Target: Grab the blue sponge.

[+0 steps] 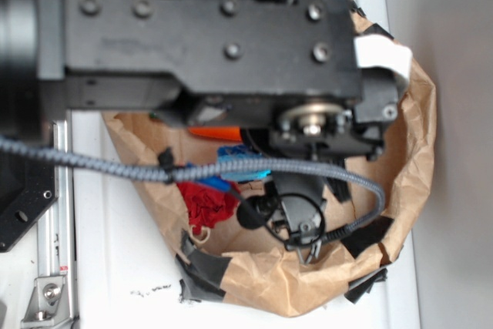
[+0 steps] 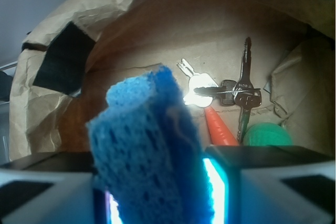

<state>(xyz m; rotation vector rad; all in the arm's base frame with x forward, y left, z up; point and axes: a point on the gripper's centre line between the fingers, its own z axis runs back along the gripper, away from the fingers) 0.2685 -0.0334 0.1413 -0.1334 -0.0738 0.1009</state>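
Note:
In the wrist view the blue sponge [image 2: 149, 145] stands upright between my two fingers and fills the lower middle of the frame. My gripper [image 2: 160, 187] is shut on it, both pads pressing its sides, and the sponge hangs above the floor of the brown paper bag [image 2: 47, 114]. From the exterior view the arm hides most of the bag. Only a patch of the blue sponge [image 1: 229, 151] shows under the arm, and the fingers themselves are hidden there.
On the bag floor lie a silver key [image 2: 198, 88], a dark key bunch [image 2: 244, 92], an orange carrot [image 2: 219, 128] and a green ball [image 2: 266, 135]. A red cloth [image 1: 206, 202] lies in the bag. Crumpled bag walls with black tape patches [image 2: 65, 59] surround everything.

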